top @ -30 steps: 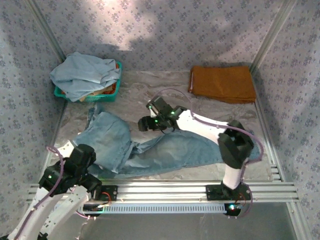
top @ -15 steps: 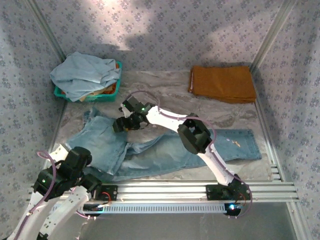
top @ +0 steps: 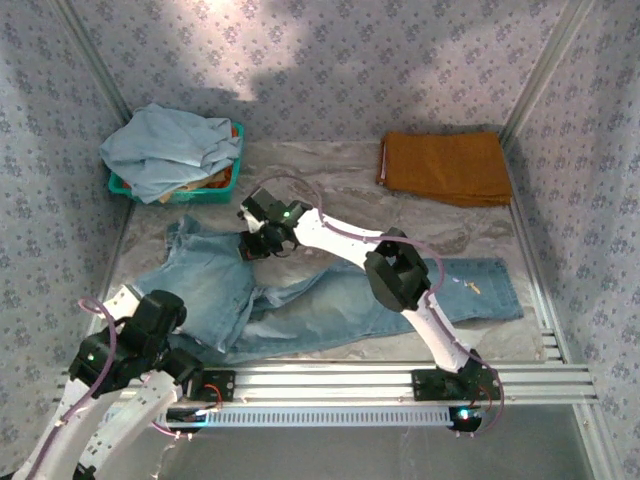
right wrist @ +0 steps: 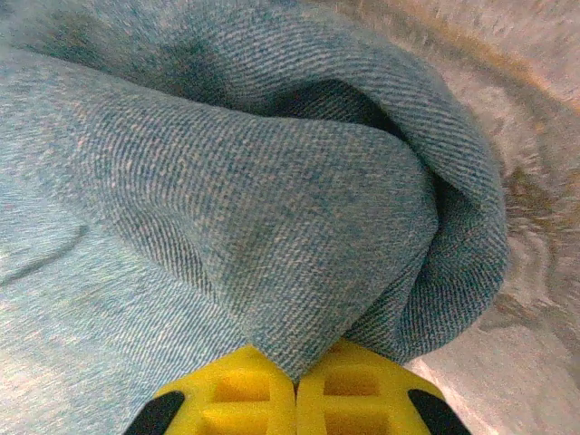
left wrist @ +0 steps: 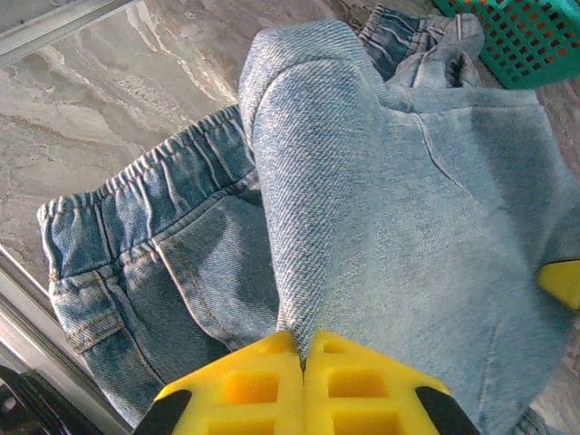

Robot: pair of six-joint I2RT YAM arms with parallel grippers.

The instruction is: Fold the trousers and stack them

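The trousers (top: 340,300), faded blue denim, lie spread across the table, with one leg running right and a small coloured decoration (top: 473,287) on it. At the near left edge my left gripper (top: 188,345) is shut on a raised fold of the denim (left wrist: 299,227), beside the elastic waistband (left wrist: 145,181). My right arm stretches across to the far left part of the trousers. There my right gripper (top: 256,247) is shut on a bunched fold of denim (right wrist: 272,208), and the yellow fingertips (right wrist: 245,390) meet around the cloth.
A teal basket (top: 228,186) holding a pale grey-blue cloth heap (top: 170,150) stands at the back left, close to the right gripper. A folded rust-orange cloth (top: 445,165) lies at the back right. Aluminium rails (top: 330,378) run along the near edge, and patterned walls close in the sides.
My right arm has swung left across the trousers to their far left part, and its jaws have closed on the denim. The left arm has shifted slightly, still gripping.
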